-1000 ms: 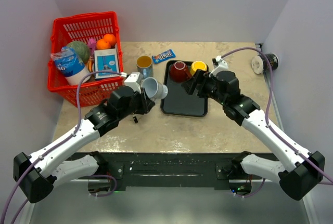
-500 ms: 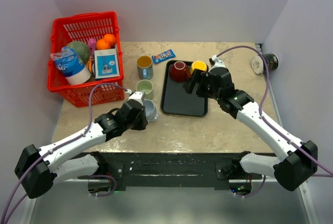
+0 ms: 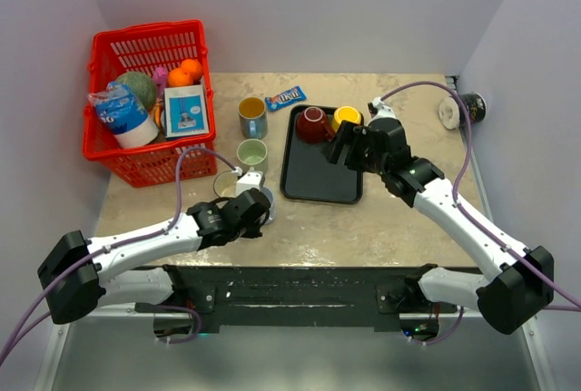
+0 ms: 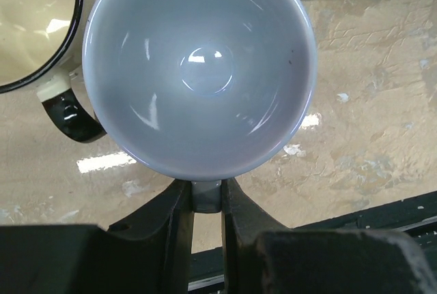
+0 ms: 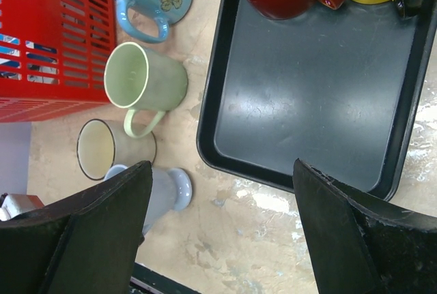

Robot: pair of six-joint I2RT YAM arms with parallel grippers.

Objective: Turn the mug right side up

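At the near-left part of the stone-patterned table, the left gripper is clamped tight on the short handle of the pale grey-blue mug, its two black fingers pinching the handle from either side. The mug stands on its base with its open mouth facing up into the left wrist camera, and its glossy inside holds nothing. Just beside it, on the side toward the red basket, sits a cream mug with a black rim and handle. Farther back stand a light green mug and a blue butterfly mug. Over the black tray, the right gripper hovers with its jaws spread wide and nothing between them. A dark red mug and a yellow mug occupy the tray's far end, and the rest of the tray is bare.
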